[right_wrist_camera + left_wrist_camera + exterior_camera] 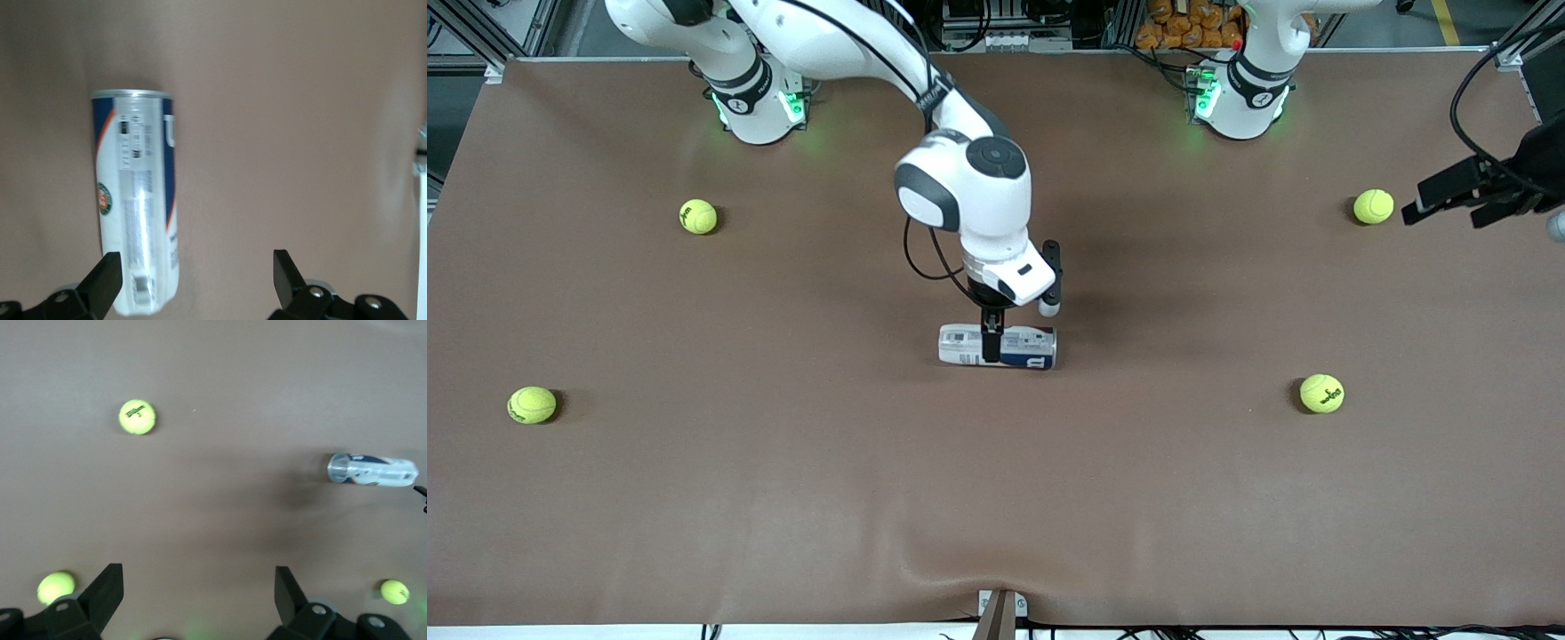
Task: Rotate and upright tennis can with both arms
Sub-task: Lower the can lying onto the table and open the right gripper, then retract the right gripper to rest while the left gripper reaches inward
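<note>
The tennis can (997,347) lies on its side mid-table, its navy band with the white logo toward the left arm's end. My right gripper (991,325) hangs low over it, open and empty, with one finger in front of the can's middle. In the right wrist view the can (137,200) lies lengthwise beside one finger (103,285), its metal-rimmed end away from the open right gripper (195,277). My left gripper (1442,213) moves open and empty in the air at the left arm's end of the table. Its wrist view shows the open left gripper (199,587) and the can (372,471) farther off.
Several yellow-green tennis balls lie on the brown table: one (1373,206) close to the left gripper, one (1321,393) nearer the camera at that end, two (698,216) (532,404) toward the right arm's end. The two arm bases (760,107) (1240,98) stand along the table's edge farthest from the camera.
</note>
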`<action>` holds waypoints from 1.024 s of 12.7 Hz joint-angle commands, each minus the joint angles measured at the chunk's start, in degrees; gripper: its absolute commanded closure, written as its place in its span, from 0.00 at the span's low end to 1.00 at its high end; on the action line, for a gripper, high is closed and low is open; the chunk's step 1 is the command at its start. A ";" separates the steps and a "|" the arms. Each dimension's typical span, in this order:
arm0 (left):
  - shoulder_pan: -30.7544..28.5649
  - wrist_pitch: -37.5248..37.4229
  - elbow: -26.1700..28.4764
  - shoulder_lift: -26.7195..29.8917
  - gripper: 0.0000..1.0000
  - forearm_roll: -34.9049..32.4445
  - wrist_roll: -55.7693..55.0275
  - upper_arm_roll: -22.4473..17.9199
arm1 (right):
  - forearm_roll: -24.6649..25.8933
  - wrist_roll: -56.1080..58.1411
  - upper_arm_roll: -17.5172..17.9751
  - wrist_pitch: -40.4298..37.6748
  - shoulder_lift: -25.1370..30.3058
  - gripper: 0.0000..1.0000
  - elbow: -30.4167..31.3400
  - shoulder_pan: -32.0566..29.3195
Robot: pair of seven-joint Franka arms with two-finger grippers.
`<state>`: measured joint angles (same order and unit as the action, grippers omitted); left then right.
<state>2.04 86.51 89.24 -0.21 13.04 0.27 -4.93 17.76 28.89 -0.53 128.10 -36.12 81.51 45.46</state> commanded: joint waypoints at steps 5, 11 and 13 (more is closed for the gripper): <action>-0.72 2.35 -0.56 -7.43 0.00 13.66 5.53 0.10 | -1.59 -13.33 -0.09 -9.44 9.21 0.00 2.16 -8.08; -0.11 5.85 0.14 -15.69 0.00 24.92 14.83 1.59 | -11.76 -13.68 -0.17 -19.09 17.74 0.00 1.64 -29.34; -0.11 8.05 0.23 -18.32 0.00 27.64 16.95 2.47 | -14.41 -13.68 -0.17 -23.48 21.43 0.00 2.33 -36.39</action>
<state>1.90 92.97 89.69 -16.78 38.09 14.78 -3.08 6.24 16.16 -2.09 107.84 -18.71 81.62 13.93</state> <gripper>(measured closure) 0.000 0.000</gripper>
